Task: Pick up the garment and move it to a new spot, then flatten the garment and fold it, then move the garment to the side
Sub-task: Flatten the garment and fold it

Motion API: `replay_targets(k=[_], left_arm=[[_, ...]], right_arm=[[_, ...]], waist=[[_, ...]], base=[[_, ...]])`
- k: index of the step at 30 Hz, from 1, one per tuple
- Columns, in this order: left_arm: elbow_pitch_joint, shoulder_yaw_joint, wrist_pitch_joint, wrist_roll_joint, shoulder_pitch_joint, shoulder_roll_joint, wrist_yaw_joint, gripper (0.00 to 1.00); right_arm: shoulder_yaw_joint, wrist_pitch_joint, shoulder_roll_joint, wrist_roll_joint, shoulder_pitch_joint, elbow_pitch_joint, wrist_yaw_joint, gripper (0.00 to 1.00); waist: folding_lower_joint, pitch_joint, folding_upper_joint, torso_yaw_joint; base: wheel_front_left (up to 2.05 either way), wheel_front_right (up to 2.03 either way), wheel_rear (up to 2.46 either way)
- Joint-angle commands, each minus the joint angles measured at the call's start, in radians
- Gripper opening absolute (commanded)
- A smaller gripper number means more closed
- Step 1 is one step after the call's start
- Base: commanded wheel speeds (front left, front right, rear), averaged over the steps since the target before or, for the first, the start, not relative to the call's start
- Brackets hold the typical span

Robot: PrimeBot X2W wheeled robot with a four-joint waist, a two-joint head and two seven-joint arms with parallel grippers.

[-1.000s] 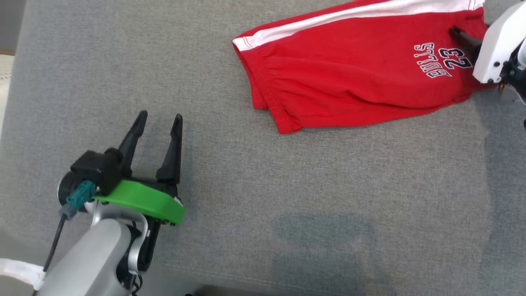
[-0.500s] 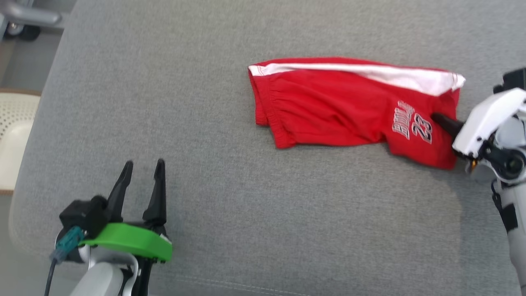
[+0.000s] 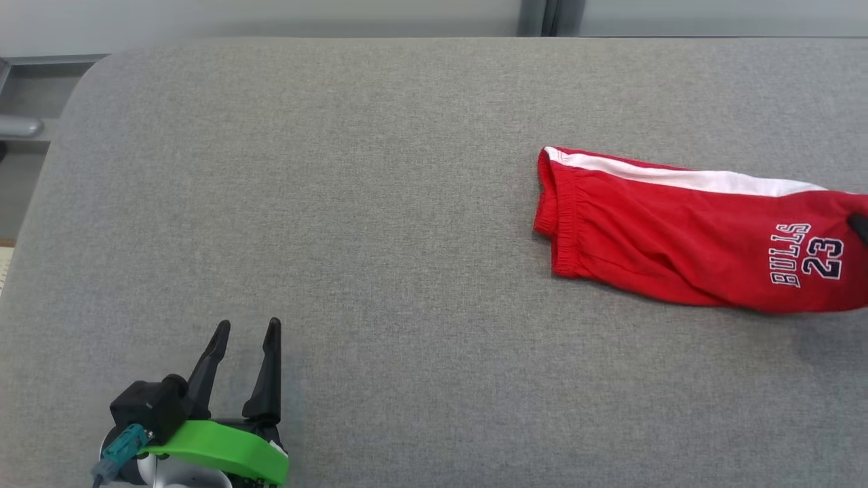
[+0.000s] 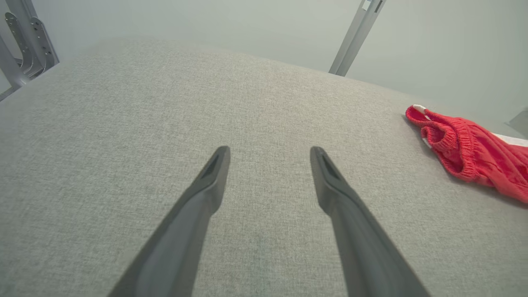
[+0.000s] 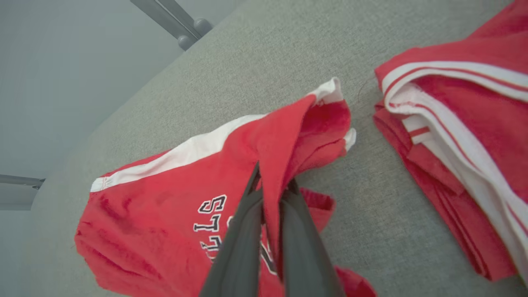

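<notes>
The garment [image 3: 678,237] is a pair of red shorts with a white side stripe and "BULLS 23" print, lying on the grey cloth surface [image 3: 339,203] at the right. The waistband end points left. In the right wrist view my right gripper [image 5: 272,181] is shut on a raised fold of the garment [image 5: 165,206] near its leg hem. A dark tip of my right gripper [image 3: 860,225] shows at the head view's right edge. My left gripper [image 3: 244,329] stands open and empty at the lower left, far from the shorts [image 4: 466,152]; its jaws [image 4: 269,152] are wide apart.
A second red garment with white stripes [image 5: 453,123] lies folded just beyond the held hem. The surface's rounded far-left corner [image 3: 88,74] and its far edge meet a pale wall. Grey metal frame parts [image 4: 24,45] stand off the left side.
My right gripper has shut on the garment's leg end and lifted a fold. The head camera has swung, so the whole picture has shifted. The left gripper stays open.
</notes>
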Motion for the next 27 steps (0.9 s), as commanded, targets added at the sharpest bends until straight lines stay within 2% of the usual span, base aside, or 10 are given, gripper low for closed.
replay_targets(k=[1, 5, 9, 11, 15, 19, 20, 21, 22, 27], left_arm=[[-0.004, -0.006, -0.001, 0.002, 0.013, 0.005, -0.009, 1.0], [-0.01, -0.02, -0.001, 0.007, 0.002, -0.005, -0.014, 1.0], [-0.007, -0.029, 0.0, 0.01, -0.03, -0.015, -0.019, 1.0], [-0.006, -0.03, 0.0, 0.012, -0.04, -0.016, -0.021, 1.0], [-0.005, -0.033, 0.005, 0.018, -0.056, -0.011, -0.019, 1.0], [-0.011, -0.021, 0.004, 0.008, -0.042, -0.004, -0.01, 1.0], [-0.011, -0.018, 0.004, 0.006, -0.039, -0.002, -0.01, 1.0], [-0.013, -0.015, 0.003, 0.006, -0.037, 0.0, -0.009, 1.0], [-0.014, -0.013, 0.003, 0.006, -0.037, 0.001, -0.009, 1.0], [-0.019, -0.011, 0.003, 0.004, -0.044, 0.001, -0.006, 1.0]], right_arm=[[0.008, -0.008, 0.024, -0.006, -0.035, -0.028, 0.001, 0.0], [0.098, 0.021, 0.096, -0.03, -0.093, -0.105, 0.0, 0.0], [0.245, 0.056, 0.199, -0.076, -0.151, -0.136, 0.001, 0.0], [0.319, 0.066, 0.23, -0.094, -0.162, -0.133, 0.0, 0.0], [0.387, 0.028, 0.261, -0.106, -0.166, -0.108, 0.0, 0.0], [0.405, -0.011, 0.26, -0.118, -0.168, -0.071, 0.0, 0.0], [0.408, -0.016, 0.259, -0.121, -0.17, -0.062, 0.0, 0.17], [0.41, -0.022, 0.26, -0.125, -0.171, -0.054, 0.0, 0.48], [0.417, -0.024, 0.259, -0.13, -0.174, -0.049, 0.0, 1.0], [0.454, -0.038, 0.269, -0.101, -0.179, -0.069, 0.0, 1.0]], waist=[[0.0, 0.001, -0.0001, -0.014], [0.0, 0.014, -0.0001, -0.018], [0.0, 0.031, -0.0001, -0.009], [0.0, 0.039, -0.0001, 0.003], [0.0, 0.051, -0.0001, 0.029], [0.0, 0.057, -0.0001, 0.039], [0.0, 0.059, -0.0001, 0.039], [0.0, 0.061, -0.0001, 0.039], [0.0, 0.063, -0.0001, 0.038], [0.0, 0.062, -0.0001, 0.022]], base=[[0.0, 0.0, 0.0], [0.0, 0.0, 0.0], [0.0, 0.0, 0.0], [0.0, 0.0, 0.0], [0.0, 0.0, 0.0], [0.0, 0.0, 0.0], [0.0, 0.0, 0.0], [0.0, 0.0, 0.0], [0.0, 0.0, 0.0], [0.0, 0.0, 0.0]])
